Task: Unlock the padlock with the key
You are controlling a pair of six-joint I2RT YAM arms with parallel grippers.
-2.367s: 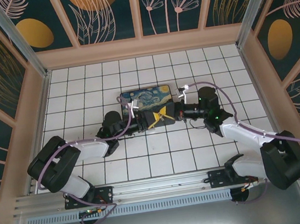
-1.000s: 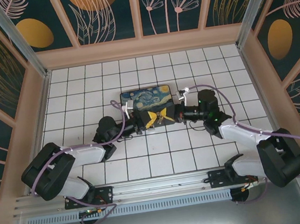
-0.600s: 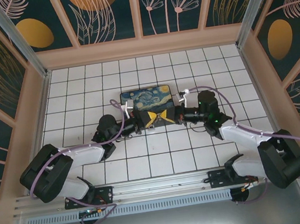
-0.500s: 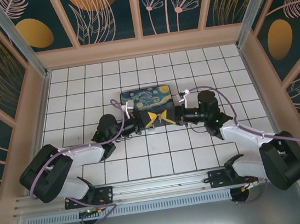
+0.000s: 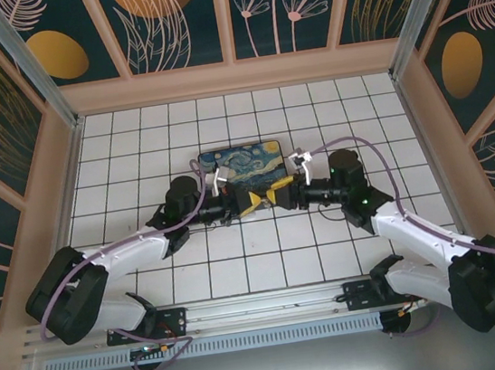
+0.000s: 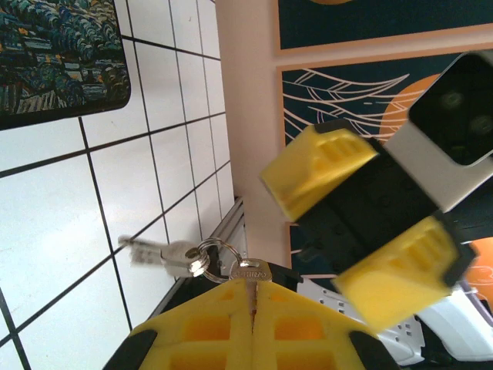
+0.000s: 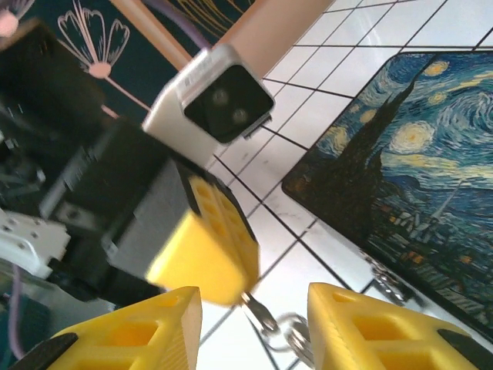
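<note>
Left gripper [image 6: 250, 297] is pinched fully closed on the blade of the key [image 6: 248, 271]; its ring [image 6: 208, 258] and a second blade dangle over the tiles, just beside the box [image 7: 400, 169]. Right gripper [image 7: 254, 301] faces it, jaws partly apart, holding nothing.

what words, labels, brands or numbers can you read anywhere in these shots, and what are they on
No text can be read in these views.
key: faint stamped marks on its head, its blade pinched in the left hand; too small and blurred to read.
box lid: a painted night sky, no lettering.
wall panels: plant patterns, no words.
</note>
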